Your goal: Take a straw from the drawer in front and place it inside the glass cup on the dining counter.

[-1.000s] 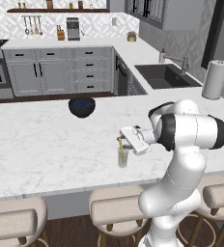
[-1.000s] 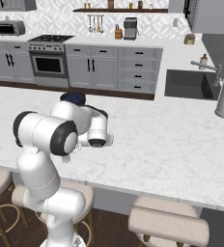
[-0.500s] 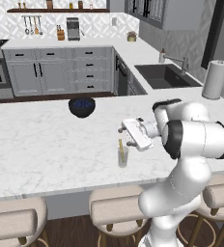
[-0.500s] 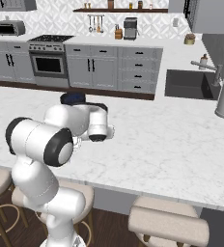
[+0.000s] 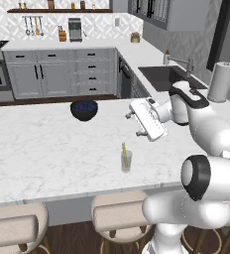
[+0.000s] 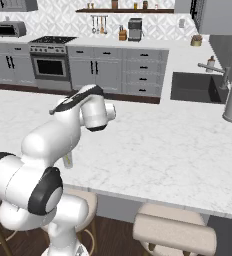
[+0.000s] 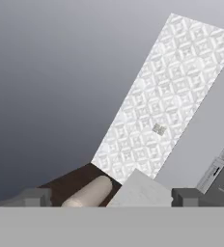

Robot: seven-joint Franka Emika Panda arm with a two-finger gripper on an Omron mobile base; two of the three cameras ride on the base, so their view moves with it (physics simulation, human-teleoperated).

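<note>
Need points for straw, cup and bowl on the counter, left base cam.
straw (image 5: 123,148), left base view, yellow part above the rim.
cup (image 5: 126,162), left base view, its clear side wall.
bowl (image 5: 84,111), left base view, its dark outer wall.

Straw (image 5: 124,150) in glass cup (image 5: 126,161) on dining counter (image 5: 47,149), bowl (image 5: 84,110) behind.

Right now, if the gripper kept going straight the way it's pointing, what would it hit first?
Probably nothing close: the gripper, jaws open, points away over the counter edge. Its line looks free up to the far patterned wall, though depth is hard to judge.
</note>
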